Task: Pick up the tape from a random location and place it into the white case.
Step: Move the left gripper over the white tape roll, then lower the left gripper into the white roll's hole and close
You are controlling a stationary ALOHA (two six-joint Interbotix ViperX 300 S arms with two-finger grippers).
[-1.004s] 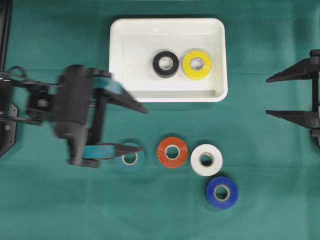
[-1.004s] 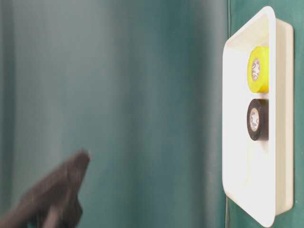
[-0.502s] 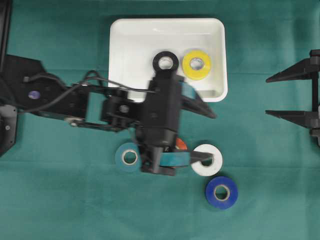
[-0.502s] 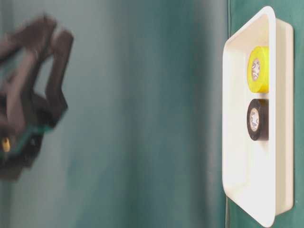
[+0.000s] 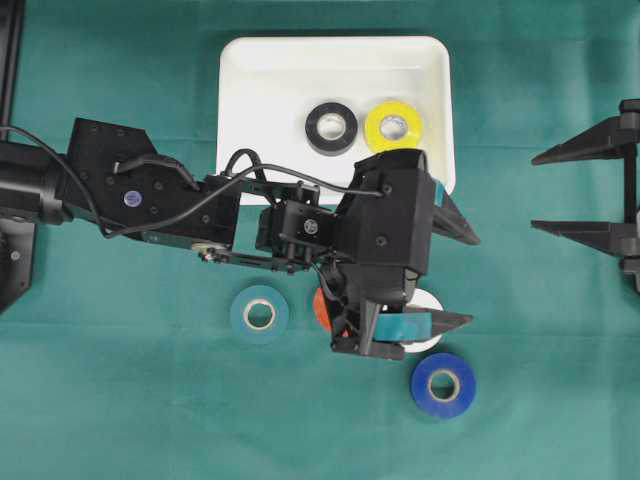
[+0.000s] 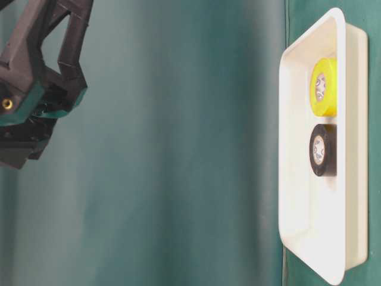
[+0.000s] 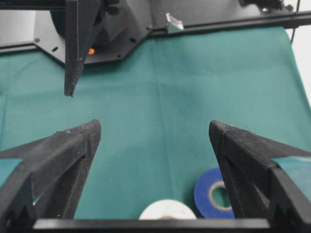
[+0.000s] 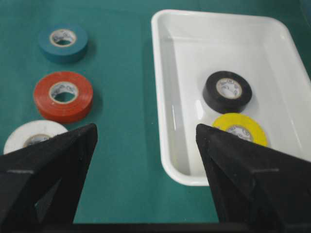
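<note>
Overhead view: your left gripper (image 5: 455, 275) has swept from beside the teal roll (image 5: 259, 314) across to the right end of the row within the last second, and it now hangs over the white roll (image 5: 428, 335), with the red roll (image 5: 321, 309) mostly hidden under the wrist. Its jaws stand wide apart and hold nothing. That shift suggests the white or blue roll (image 5: 443, 384) is the pick now intended, not the teal one; no roll on the cloth has been disturbed. In the left wrist view, the white roll (image 7: 167, 210) sits at the bottom edge between the two fingers, and the blue roll (image 7: 214, 194) lies just inside the right-hand finger (image 7: 243, 153), partly behind it. Judging from that, the gripper is roughly centred on the white roll but well above it; you need a descent before any closing. The case (image 5: 240, 120) lies beyond the gripper, its near rim partly covered by the wrist, with the black roll (image 5: 331, 127) and yellow roll (image 5: 393, 127) already inside. Your right gripper (image 5: 560, 190) rests at the right edge, jaws apart, empty.
</note>
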